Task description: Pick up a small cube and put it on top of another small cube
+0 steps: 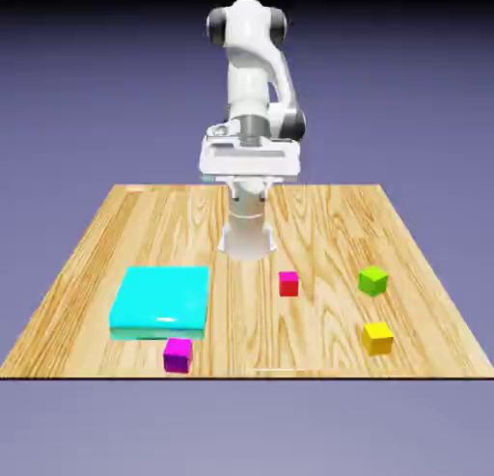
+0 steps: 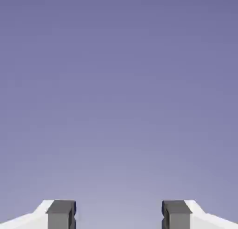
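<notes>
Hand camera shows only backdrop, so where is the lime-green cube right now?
In the exterior view the lime-green cube sits on the table's right side, behind the yellow cube and right of the red cube.

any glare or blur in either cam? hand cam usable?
Exterior view: sharp, evenly lit, a soft sheen on the cyan block, cubes readable. Hand view: sharp, but only plain backdrop between the open gripper fingertips; no table or cube shows.

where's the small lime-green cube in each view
Exterior view: the small lime-green cube sits on the wooden table, right side, beyond the small yellow cube.
Hand view: not in it; only backdrop and open claw tips.
Shared landmark: the blue-violet backdrop.
</notes>
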